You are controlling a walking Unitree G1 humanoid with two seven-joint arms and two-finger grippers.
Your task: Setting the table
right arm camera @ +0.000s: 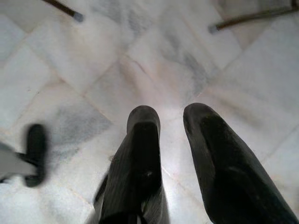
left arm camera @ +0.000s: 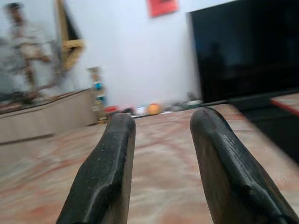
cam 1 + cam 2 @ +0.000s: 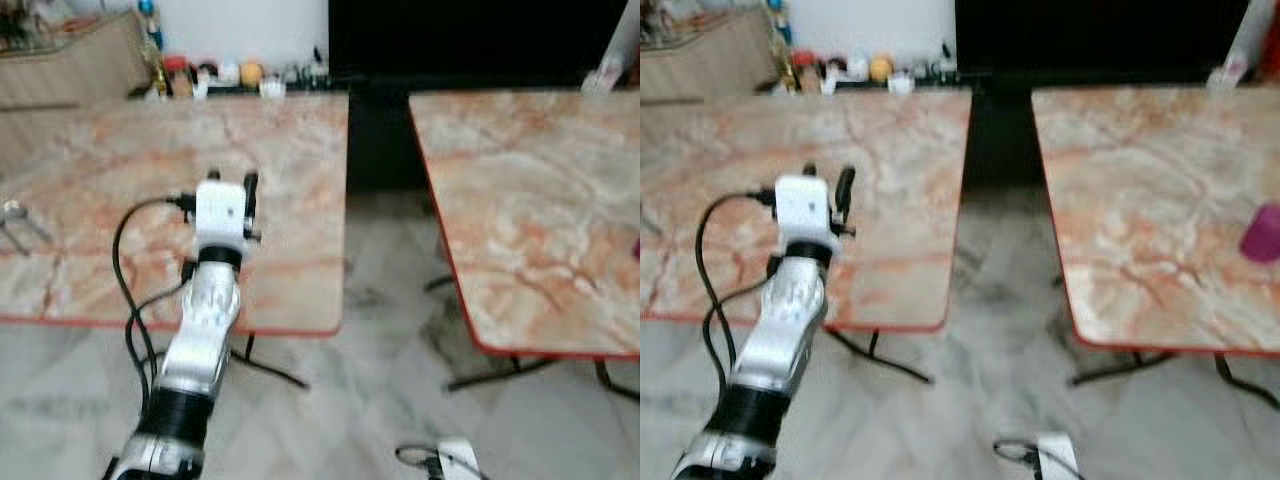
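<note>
The task's things are few: a purple cup [image 3: 1262, 232] stands near the right edge of the right table [image 3: 1140, 200], and a metal utensil [image 3: 14, 222] lies at the left edge of the left table [image 3: 120, 170]. The left gripper [image 2: 161, 135] hovers over the left table, fingers open and empty. The right gripper [image 1: 170, 116] hangs above the floor [image 1: 70, 56], fingers apart, empty. I think the robot should stop walking first, since the pictures are blurred, then reach.
</note>
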